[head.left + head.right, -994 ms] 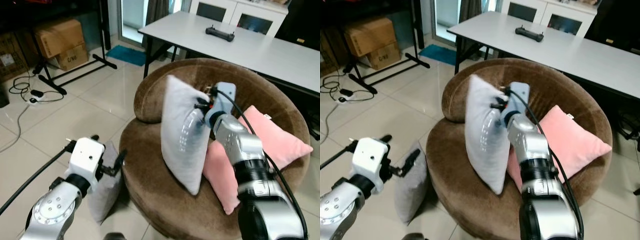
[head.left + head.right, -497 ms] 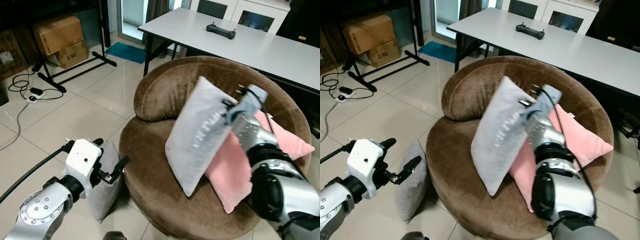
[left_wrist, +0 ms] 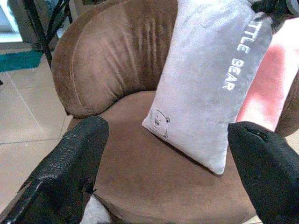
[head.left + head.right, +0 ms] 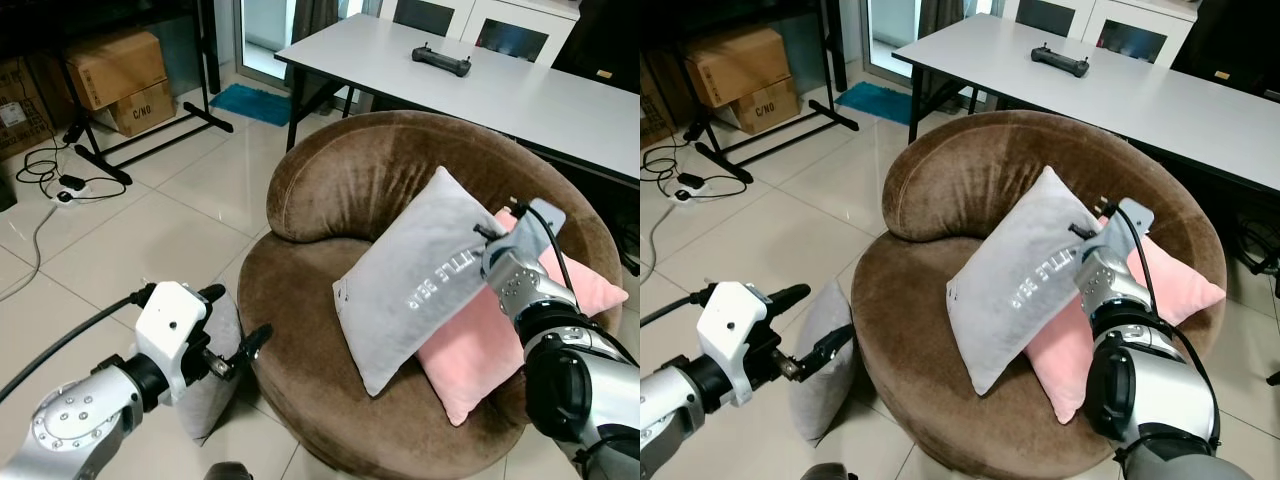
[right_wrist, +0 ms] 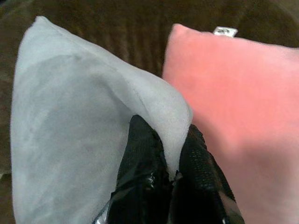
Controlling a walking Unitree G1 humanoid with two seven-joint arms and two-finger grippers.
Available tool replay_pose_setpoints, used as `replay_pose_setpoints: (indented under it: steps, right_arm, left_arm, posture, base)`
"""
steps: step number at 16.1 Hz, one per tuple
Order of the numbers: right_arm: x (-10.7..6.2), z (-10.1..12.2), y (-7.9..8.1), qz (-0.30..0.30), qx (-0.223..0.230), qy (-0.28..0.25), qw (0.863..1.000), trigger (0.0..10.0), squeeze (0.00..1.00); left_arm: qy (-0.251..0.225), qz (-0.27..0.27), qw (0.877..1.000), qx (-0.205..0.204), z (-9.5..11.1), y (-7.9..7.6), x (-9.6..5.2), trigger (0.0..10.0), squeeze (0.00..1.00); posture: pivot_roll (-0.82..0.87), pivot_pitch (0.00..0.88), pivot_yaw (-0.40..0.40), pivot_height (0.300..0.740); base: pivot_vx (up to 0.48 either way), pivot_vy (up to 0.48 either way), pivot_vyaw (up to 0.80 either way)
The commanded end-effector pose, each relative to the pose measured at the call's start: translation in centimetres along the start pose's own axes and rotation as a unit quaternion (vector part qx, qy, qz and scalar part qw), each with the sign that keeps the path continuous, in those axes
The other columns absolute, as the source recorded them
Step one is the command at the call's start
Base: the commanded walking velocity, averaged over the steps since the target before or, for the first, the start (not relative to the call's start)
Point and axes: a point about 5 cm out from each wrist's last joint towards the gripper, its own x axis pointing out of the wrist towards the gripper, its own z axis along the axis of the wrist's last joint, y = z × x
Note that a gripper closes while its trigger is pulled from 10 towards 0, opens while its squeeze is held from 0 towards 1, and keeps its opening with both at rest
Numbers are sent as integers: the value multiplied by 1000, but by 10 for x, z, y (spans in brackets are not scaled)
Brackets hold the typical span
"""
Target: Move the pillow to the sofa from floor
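Grey plush is what we're watching: the grey "LITTLE BEAR" pillow (image 4: 425,275) now lies tilted on the seat of the round brown velvet sofa (image 4: 330,180), its lower corner down on the cushion and its upper right half leaning on the pink pillow (image 4: 470,345) behind it. We've got the right gripper (image 5: 173,175) at the pillow's right corner, its two black fingers (image 5: 142,158) pinched tight on a fold of grey fabric, with the pink pillow just beside them. Over on the near left, the left gripper (image 4: 235,330) hangs off the sofa's front edge with its fingers spread wide, nothing between them; through its wrist camera we look straight at the sofa seat and the little bear face stitched on the pillow's low corner. A second grey pillow (image 4: 820,360) stands on the tiled floor (image 4: 150,220), leaning against the sofa's near left side, right by that gripper. Far behind the sofa stands a white table (image 4: 520,95) with a black controller (image 4: 440,61) on it, and cardboard boxes (image 4: 115,80) sit at far left.
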Motion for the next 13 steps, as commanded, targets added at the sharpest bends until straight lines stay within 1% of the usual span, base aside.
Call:
replay_pose_setpoints:
  steps: [1,2,3,4,5,6,8,11,12,13]
  right_arm:
    - [1,0,-13,-20,12,-2,1000,10000,149]
    - [2,0,-16,-24,20,-3,1000,10000,1000]
    - [2,3,-15,-20,27,-10,999,10000,1000]
    - [2,7,-14,-16,15,-20,1000,10000,1000]
    - [2,10,-13,-13,-6,-32,999,10000,1000]
    - [1,18,-12,1,19,-56,998,10000,1000]
    - [1,27,-14,7,31,-79,996,10000,1000]
    - [0,41,-17,6,26,-116,993,10000,1000]
    - [-3,54,-11,39,23,-154,987,10000,1000]
    - [-8,65,1,94,5,-189,977,10000,1000]
  left_arm:
    - [0,-6,1000,2,2,2,0,10000,0]
    - [-2,-6,1000,2,4,4,0,10000,0]
    - [-2,-7,1000,3,4,5,0,10000,0]
    - [-1,-6,1000,4,3,5,0,10000,0]
    - [-1,-6,1000,6,3,5,0,10000,0]
    - [-4,-5,1000,7,4,5,2,10000,0]
    - [-7,-2,1000,9,5,6,3,10000,0]
    - [-8,1,1000,9,5,6,3,10000,0]
    - [-14,16,1000,9,5,8,3,10000,0]
    - [-25,49,998,6,5,10,4,10000,0]
  posture:
    - [236,0,-106,740]
    - [238,0,-104,740]
    - [236,0,-102,740]
    - [236,0,-104,740]
    - [236,0,-104,740]
    - [236,0,-104,740]
    - [236,0,-104,740]
    - [240,0,-109,740]
    - [239,0,-108,740]
    - [239,0,-108,740]
  base:
    - [0,0,0]
    - [0,0,0]
    - [0,0,0]
    - [0,0,0]
    - [0,0,0]
    - [0,0,0]
    - [0,0,0]
    - [0,0,0]
    - [0,0,0]
    - [0,0,0]
